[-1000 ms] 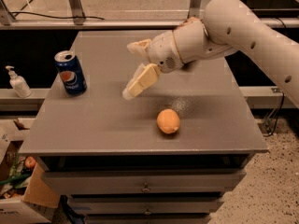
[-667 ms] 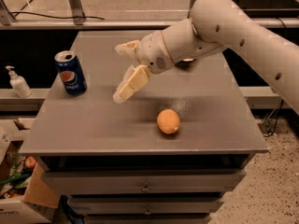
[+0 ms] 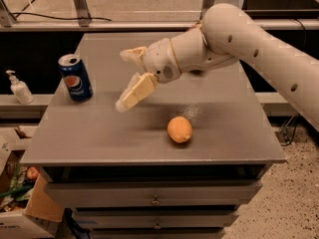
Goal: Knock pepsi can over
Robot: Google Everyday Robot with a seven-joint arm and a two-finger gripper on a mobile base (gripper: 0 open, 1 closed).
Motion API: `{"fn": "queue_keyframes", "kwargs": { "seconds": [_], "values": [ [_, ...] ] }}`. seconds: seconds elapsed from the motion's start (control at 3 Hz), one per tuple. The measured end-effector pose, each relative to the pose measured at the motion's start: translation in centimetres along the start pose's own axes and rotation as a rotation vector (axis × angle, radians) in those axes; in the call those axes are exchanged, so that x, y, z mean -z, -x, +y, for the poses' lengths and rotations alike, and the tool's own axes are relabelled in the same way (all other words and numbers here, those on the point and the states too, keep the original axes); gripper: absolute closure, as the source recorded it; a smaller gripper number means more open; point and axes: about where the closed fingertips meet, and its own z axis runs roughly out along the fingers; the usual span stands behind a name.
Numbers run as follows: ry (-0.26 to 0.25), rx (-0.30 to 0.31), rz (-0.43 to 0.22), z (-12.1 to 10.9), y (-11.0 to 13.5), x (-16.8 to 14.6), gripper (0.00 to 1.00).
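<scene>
The pepsi can (image 3: pixel 76 77) is blue with a silver top and stands upright near the left edge of the grey table (image 3: pixel 99 133). My gripper (image 3: pixel 122 79) hangs above the table to the right of the can, a short gap away and not touching it. Its two cream fingers (image 3: pixel 137 90) are spread apart with nothing between them. The white arm (image 3: pixel 239 39) reaches in from the right.
An orange fruit (image 3: pixel 179 129) lies on the table near the front, right of the gripper. A white pump bottle (image 3: pixel 19 87) stands on a low ledge left of the table. A cardboard box (image 3: pixel 20 218) sits on the floor at lower left.
The arm and gripper have moved left across the table, closer to the can. The can and the orange have not moved.
</scene>
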Motion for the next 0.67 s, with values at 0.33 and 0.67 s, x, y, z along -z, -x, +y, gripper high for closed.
{"fn": "queue_keyframes", "kwargs": {
  "seconds": [0.33, 0.67],
  "values": [
    [-0.004, -0.007, -0.103, -0.6, 0.6, -2.8, 0.0],
    [-0.025, 0.003, -0.165, -2.0, 0.8, -5.7, 0.0]
  ]
}}
